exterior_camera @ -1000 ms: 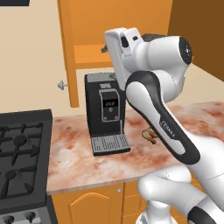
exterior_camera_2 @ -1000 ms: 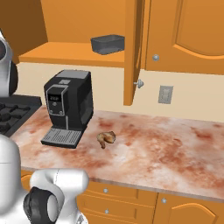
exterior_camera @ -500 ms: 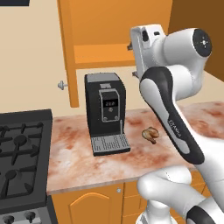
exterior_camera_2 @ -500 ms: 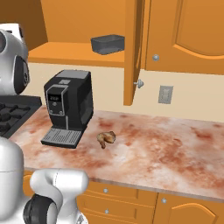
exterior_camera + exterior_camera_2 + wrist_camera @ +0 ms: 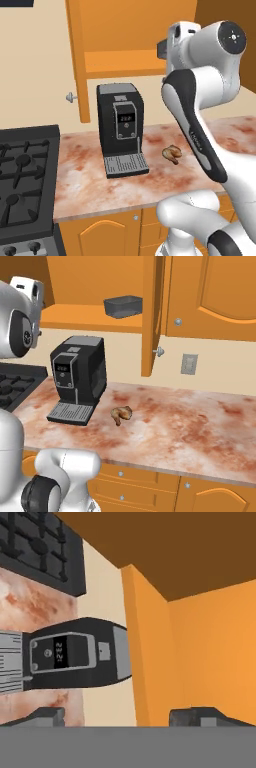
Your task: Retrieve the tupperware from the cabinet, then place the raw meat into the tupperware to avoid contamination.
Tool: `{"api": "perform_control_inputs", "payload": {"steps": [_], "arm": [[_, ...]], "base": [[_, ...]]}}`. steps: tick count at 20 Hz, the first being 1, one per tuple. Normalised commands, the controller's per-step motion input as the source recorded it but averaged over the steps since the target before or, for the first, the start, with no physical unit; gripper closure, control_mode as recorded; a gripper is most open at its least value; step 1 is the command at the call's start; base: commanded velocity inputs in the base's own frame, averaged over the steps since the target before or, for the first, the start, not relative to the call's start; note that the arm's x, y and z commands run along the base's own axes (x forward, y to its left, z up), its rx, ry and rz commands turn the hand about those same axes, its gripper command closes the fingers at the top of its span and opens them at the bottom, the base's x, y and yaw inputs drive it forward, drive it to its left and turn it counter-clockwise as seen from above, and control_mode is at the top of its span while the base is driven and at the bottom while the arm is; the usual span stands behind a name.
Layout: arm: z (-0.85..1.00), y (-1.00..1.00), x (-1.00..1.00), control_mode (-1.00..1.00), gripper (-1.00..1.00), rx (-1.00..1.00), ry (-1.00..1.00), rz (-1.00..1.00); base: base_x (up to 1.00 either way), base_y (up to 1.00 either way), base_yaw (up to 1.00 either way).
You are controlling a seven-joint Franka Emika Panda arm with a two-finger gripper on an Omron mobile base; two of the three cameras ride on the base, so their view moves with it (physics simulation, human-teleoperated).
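On the cabinet (image 5: 155, 311) shelf, we find the tupperware (image 5: 123, 306) beyond our wide, empty gripper (image 5: 125, 714).

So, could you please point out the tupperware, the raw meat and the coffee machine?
tupperware (image 5: 123, 306): right base view, front wall.
raw meat (image 5: 121, 414): right base view, middle of the piece.
coffee machine (image 5: 122, 119): left base view, front display panel.

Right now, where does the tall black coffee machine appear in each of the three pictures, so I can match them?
Left base view: the tall black coffee machine stands at centre, on the marbled counter, right of the stove.
Right base view: it stands at left, below the open cabinet shelf.
Hand view: it lies rolled sideways at left centre.
Shared landmark: the black gas stove, beside the machine in all three.
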Motion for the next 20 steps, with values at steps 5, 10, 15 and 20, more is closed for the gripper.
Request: {"api": "perform_control_inputs", "payload": {"steps": [5, 10, 15, 20], "arm": [[-0.01, -0.27, 0.03, -1.00, -1.00, 0.22, 0.00, -0.21], [0.01, -0.27, 0.00, -1.00, -1.00, 0.23, 0.00, -0.20], [0.11, -0.19, 0.00, -1.00, -1.00, 0.17, 0.01, -0.16], [0.13, -0.15, 0.02, -1.00, -1.00, 0.08, 0.01, -0.11]], "base": [[0.00, 0.00, 0.00], [0.00, 0.00, 0.00], [0.00, 0.00, 0.00], [0.00, 0.00, 0.00]]}}
